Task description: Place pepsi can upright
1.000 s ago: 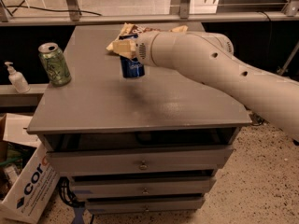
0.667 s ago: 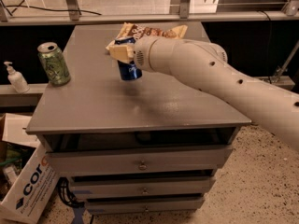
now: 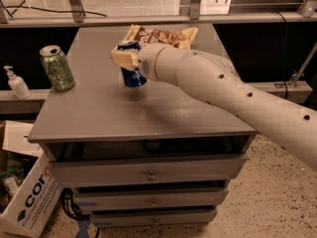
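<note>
— Pepsi can (image 3: 133,77): where does it sit against the jaws, from where you're standing?

— Right between them. The gripper (image 3: 128,58) comes in from the right on the end of the white arm (image 3: 223,88), and its jaws are pinching the can's upper half. One beige jaw lies across the near side just under the rim. The blue lower half sticks out below.

— And which way does it run?

— Long axis up and down, close to vertical. The silver top is above the jaws and the base is beneath them. The base is at or just over the grey cabinet top (image 3: 99,113). I can't tell if it's touching.

— So what does the next bit hang on?

— I'd say a short drop straight down along that axis, then the jaws parting sideways without nudging it over. The snack bag (image 3: 158,35) lies just behind the jaws. The green can (image 3: 57,68) is well apart, on the side away from the arm.
</note>
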